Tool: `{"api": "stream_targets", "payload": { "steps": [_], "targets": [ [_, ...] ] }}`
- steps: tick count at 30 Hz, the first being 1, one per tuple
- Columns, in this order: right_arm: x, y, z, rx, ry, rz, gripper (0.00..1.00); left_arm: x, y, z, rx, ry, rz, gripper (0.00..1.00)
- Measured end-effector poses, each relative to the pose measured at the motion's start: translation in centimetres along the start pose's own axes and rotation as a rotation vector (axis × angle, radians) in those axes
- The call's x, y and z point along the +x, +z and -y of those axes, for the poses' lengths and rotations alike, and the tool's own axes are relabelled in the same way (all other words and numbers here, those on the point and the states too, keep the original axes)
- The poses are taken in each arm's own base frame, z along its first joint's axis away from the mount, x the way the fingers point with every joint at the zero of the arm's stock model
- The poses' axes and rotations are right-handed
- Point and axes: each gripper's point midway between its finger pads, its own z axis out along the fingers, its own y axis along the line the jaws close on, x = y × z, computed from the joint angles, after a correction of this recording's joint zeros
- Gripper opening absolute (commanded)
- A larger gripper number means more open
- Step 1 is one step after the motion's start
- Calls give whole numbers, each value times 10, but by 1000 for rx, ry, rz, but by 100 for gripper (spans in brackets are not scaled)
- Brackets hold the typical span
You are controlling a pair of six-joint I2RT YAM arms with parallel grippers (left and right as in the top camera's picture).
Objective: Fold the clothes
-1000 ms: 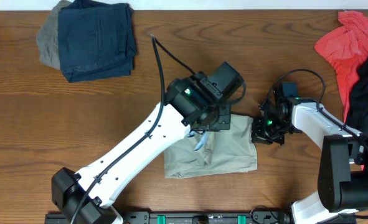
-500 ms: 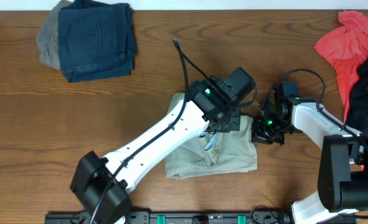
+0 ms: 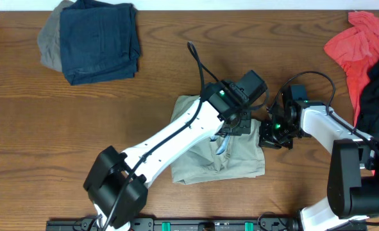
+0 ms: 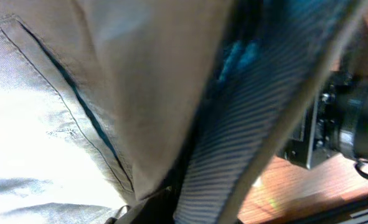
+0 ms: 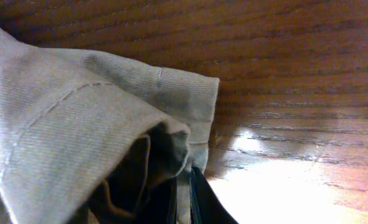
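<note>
Reaching diagonally over the worktop [image 3: 80, 122], the left arm stretches long and low from its base. Its wrist tips the left end effector [image 3: 222, 141] down onto the shorts [image 3: 240, 163], which lie rumpled directly beneath it and spread out to either side. Cloth fills its wrist view, too close and blurred to tell how its jaws stand. The right arm bends sharply at the elbow. The right end effector [image 3: 270, 136] sits at the shorts' right edge, fingers [image 5: 203, 200] almost together, pinching a thin fold of hem.
</note>
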Motion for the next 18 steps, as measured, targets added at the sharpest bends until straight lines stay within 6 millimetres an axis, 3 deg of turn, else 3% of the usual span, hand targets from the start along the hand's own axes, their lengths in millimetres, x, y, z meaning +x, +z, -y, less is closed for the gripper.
{"api": "stream_targets", "payload": {
  "steps": [9,14,18],
  "targets": [
    [1,0,0,1,1,-6,9,-1,16,4,10,-1,-26,13],
    [3,0,1,2,2,-12,8,-2,19,9,32,-5,-28,55],
    [11,-3,7,9,21,-46,4,-1,19,10,38,-6,-33,59]
  ]
}}
